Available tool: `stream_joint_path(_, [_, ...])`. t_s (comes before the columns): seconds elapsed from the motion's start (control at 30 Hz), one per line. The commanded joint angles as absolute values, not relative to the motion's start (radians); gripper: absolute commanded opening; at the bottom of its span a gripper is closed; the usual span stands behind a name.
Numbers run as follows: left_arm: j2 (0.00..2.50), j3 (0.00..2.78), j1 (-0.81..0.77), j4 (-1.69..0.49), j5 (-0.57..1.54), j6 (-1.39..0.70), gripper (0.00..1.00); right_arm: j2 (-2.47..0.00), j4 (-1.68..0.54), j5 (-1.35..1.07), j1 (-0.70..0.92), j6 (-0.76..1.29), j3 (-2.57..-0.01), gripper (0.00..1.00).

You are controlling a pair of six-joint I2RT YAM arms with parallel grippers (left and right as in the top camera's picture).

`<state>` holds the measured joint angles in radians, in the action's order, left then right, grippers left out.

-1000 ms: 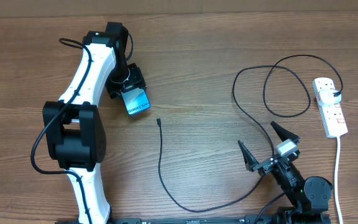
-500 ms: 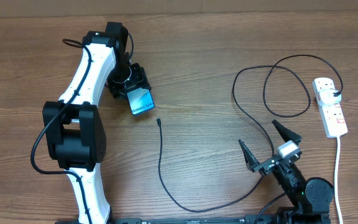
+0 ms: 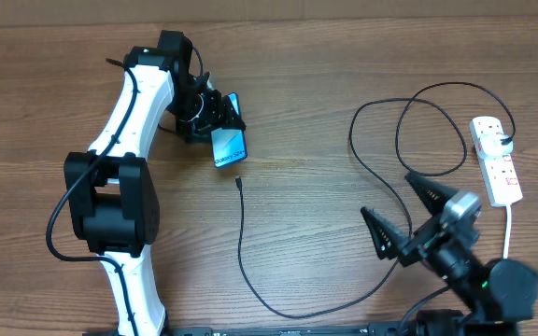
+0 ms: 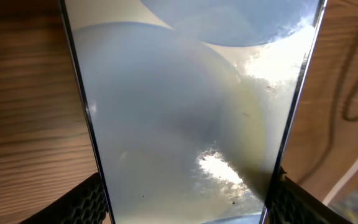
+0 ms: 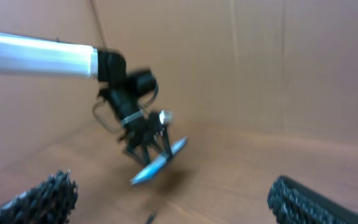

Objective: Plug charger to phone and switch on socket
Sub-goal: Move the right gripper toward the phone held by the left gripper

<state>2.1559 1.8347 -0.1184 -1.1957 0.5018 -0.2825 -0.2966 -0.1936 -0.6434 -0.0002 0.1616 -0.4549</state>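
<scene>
At the near edge of the desk [image 3: 325, 84], on the right side, the right end effector [image 3: 385, 193] is seen released: its two fingers are spread wide and nothing is kept between them. From above, a stretch of the charger [image 3: 241, 243] is crossed by it, but contact cannot be told.

From there the thin black cable is laid in a long curve along the near part of the desk and then is led away toward the middle, where its connector tip [image 3: 238, 182] is found lying free on the wood. On the right, the other end of the cable is drawn in two big loops to the socket [image 3: 498, 163], where a white plug [image 3: 504, 142] is inserted at the far end. A white cord [image 3: 508, 243] is led from the socket back to the near edge.

Just beyond the connector tip, and apart from it, the phone [image 3: 230, 145] is held, clamped at its sides by the left end effector [image 3: 218, 117]. It is tilted, with the lit blue screen turned up. In the left wrist view the phone [image 4: 185, 124] fills nearly the whole picture, and the ribbed fingers [image 4: 89, 202] are pressed against its edges. In the blurred right wrist view the phone [image 5: 160, 162] is shown slanted above the desk.
</scene>
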Motion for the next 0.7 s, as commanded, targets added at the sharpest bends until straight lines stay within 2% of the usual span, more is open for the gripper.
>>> stream_joint_path(0.0, [2.124,1.835,-0.125,-1.192,0.65,-0.247,0.65,-0.513,-0.374,-0.715,-0.005,0.183,-0.705,1.0])
stream_joint_path(0.17, [2.124,1.835,-0.126,-1.193,0.656,-0.247,0.65,-0.85,-0.768,-0.727,-0.005,0.123,-1.057,1.0])
stream_joint_path(0.23, [2.124,1.835,-0.126,-1.193,0.656,-0.251,0.65,-0.97,-0.856,-0.728,-0.005,0.131,-1.159,1.0])
stream_joint_path(0.4, [2.124,1.835,-0.139,-1.193,0.656,-0.25,0.65,-1.18,-0.914,-0.846,-0.005,0.13,-1.244,1.0])
stream_joint_path(0.5, [2.124,1.835,-0.154,-1.199,0.656,-0.25,0.65,-1.279,-0.931,-0.899,0.004,0.13,-1.244,0.82])
stream_joint_path(0.67, [2.124,1.835,-0.185,-1.203,0.656,-0.25,0.65,-1.415,-0.94,-0.845,0.085,0.126,-1.243,0.85])
